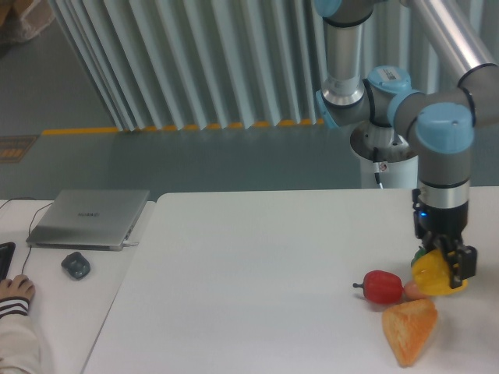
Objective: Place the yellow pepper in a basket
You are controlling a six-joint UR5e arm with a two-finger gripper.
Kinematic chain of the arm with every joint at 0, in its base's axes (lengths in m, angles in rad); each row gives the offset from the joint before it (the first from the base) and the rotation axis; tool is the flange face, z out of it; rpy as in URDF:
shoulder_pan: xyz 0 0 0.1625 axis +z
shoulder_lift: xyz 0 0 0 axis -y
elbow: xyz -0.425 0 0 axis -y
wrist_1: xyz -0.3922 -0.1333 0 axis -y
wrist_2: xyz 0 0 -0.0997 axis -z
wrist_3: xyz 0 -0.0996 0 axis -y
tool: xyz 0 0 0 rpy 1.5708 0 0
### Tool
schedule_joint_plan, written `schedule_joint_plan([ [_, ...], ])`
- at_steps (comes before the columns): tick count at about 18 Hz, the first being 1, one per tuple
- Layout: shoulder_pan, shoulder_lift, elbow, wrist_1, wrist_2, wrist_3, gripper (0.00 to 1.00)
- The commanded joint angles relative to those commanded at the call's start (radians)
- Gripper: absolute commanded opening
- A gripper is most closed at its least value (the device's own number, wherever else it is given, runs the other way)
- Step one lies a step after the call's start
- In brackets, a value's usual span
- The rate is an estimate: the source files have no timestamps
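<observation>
The yellow pepper (433, 276) is a small glossy bright-yellow toy pepper at the right of the white table (257, 265). My gripper (444, 261) points straight down onto it, and its dark fingers (466, 260) are closed around the pepper. The pepper hangs above the table, but I cannot tell how far. A red pepper (382, 287) lies just left of it. An orange triangular wedge (408, 329) lies in front of both. No basket is in view.
A closed grey laptop (90, 218) and a dark mouse (76, 265) sit on the side table at the left. A person's hand (14, 290) in a striped sleeve rests at the far left edge. The robot base (386, 156) stands behind the table.
</observation>
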Motion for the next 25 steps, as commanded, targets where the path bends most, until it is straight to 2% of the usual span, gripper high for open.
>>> schedule_joint_plan([
  [4,0.094,-0.005,0.009,0.012,-0.008,0.153,0.45],
  [7,0.129,-0.017,0.017,0.024,-0.009,0.155,0.45],
  [10,0.169,-0.044,0.023,0.093,-0.008,0.152,0.45],
  [15,0.246,-0.083,0.063,0.127,-0.009,0.155,0.45],
  [19,0.289,-0.101,0.060,0.155,-0.005,0.227,0.61],
  [23,0.325,-0.117,0.074,0.163,-0.006,0.286,0.61],
  [24,0.331,-0.123,0.077,0.164,-0.005,0.299,0.65],
  [25,0.335,-0.124,0.077,0.164,-0.006,0.300,0.76],
])
